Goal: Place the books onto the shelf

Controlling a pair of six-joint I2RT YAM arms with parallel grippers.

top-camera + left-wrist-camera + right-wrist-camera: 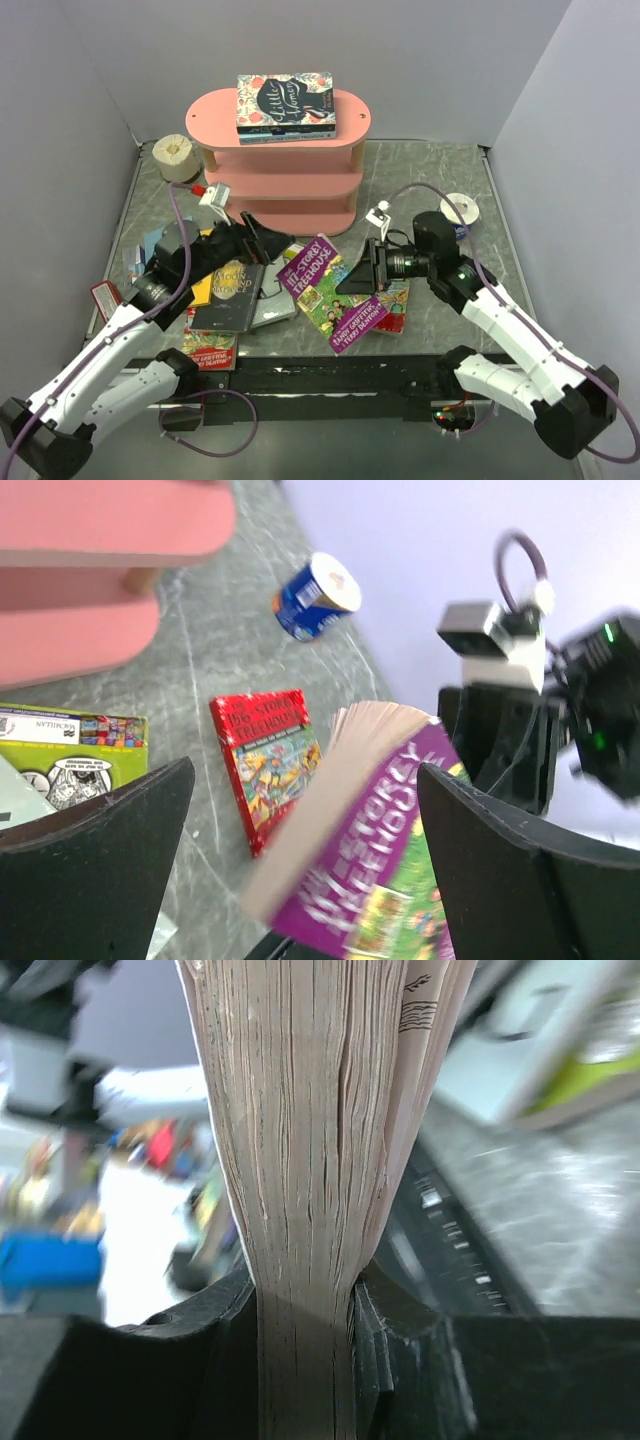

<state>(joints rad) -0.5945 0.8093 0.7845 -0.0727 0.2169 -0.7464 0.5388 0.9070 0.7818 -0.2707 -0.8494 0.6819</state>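
Pinching purple book [335, 295], inside right gripper [366, 270], seemingly

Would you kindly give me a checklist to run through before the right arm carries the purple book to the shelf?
1. Right tool shut on purple book: ok.
2. Pages held together: not ok, they fan out above the jaws.
3. Left tool open: ok.
4. Room on the shelf: ok; a stack of books fills the top board's middle, lower tiers look free.
5. Way to the shelf: cannot tell; the left tool sits close before its foot.
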